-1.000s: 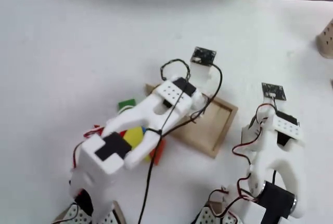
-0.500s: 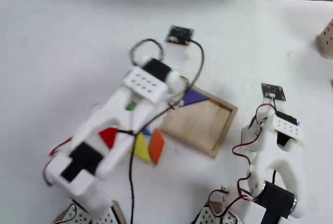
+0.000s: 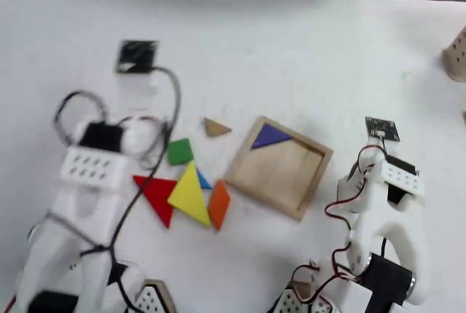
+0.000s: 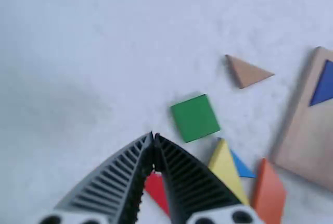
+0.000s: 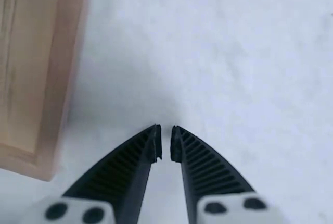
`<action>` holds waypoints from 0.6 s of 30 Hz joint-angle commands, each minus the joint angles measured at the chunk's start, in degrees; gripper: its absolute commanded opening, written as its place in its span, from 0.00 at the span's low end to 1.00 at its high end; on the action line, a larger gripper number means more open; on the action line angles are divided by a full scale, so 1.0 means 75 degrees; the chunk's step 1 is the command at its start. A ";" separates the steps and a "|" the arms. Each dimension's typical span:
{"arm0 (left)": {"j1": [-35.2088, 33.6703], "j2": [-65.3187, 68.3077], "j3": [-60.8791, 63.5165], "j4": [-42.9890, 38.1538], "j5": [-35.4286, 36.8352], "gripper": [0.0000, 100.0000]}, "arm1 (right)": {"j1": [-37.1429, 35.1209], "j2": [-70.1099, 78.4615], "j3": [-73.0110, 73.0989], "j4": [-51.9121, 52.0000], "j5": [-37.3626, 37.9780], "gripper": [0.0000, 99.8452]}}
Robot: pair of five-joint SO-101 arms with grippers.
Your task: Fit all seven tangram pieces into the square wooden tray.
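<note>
The square wooden tray point(image 3: 291, 175) sits turned at an angle on the white tabletop point(image 3: 328, 51), and one piece is in it: the purple triangle point(image 3: 271, 135), tucked into the tray corner farthest from the arms' bases. The other six pieces lie outside the tray, all on its left-arm side. The tan triangle point(image 3: 215, 127) lies alone near that same far corner, with the green square point(image 3: 180, 151) a little farther from the tray. Along the tray's nearer edge, the orange parallelogram point(image 3: 219, 204) is closest to the tray. The yellow triangle point(image 3: 189, 195) touches it, the small blue triangle point(image 3: 204, 180) peeks out beside the yellow, and the red triangle point(image 3: 158, 195) lies farthest from the tray. The left hand point(image 4: 154, 139) is closed tip to tip and holds nothing, hovering beyond the green square from the tray, over the red triangle's edge. The right hand point(image 5: 165, 130) is all but closed, a sliver between its tips, and empty, over bare tabletop just beside the tray's opposite edge.
</note>
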 commanded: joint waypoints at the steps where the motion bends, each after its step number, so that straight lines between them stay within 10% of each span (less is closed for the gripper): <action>1: -0.1799 -0.0908 0.0996 -0.0598 -0.0492 0.03 | -0.0100 -0.0205 -0.0035 0.0123 0.0035 0.04; 8: -0.3546 -0.0944 0.3036 -0.2790 -0.0316 0.03 | -0.1178 -0.0205 -0.0891 0.0826 -0.0082 0.04; 18: -0.3722 -0.0908 0.3165 -0.3024 -0.0305 0.03 | -0.4167 -0.0111 -0.2368 0.1319 -0.1758 0.04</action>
